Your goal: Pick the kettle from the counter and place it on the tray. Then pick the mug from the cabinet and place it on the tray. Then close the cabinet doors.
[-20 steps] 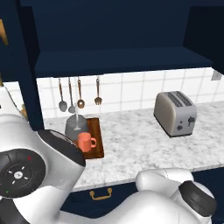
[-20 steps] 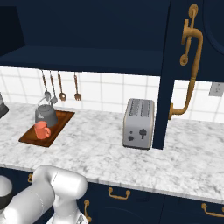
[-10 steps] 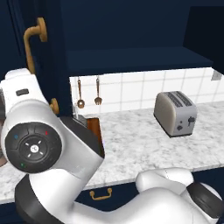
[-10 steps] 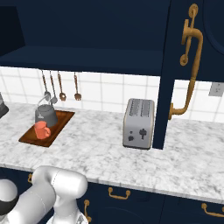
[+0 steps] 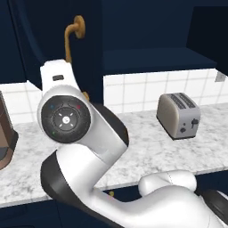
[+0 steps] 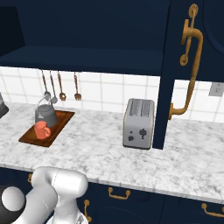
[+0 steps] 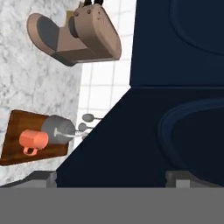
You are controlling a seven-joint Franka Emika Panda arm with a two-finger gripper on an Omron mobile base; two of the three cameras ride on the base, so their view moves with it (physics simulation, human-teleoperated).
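Gripper [image 7: 111, 178] fingers stood spread wide with nothing between them when you looked, facing a tall dark navy cabinet door [image 7: 183, 87]. Squat dark grey metal kettle [image 6: 46, 115] and small salmon-orange mug [image 6: 42, 130] both sat on the reddish-brown wooden tray [image 6: 62, 123], mug just beside kettle. Tray lay on the white-grey marbled counter [image 6: 100, 151], well left of the boxy silver toaster [image 6: 139, 124]. You saw both doors standing open.

Dark grey kettle [image 6: 46, 115] upright on reddish wooden tray [image 6: 61, 122], salmon mug [image 6: 42, 130] upright just beside it on the tray, tray flat on marbled tabletop [image 6: 100, 153], navy cabinet door [image 6: 188, 65] ajar.
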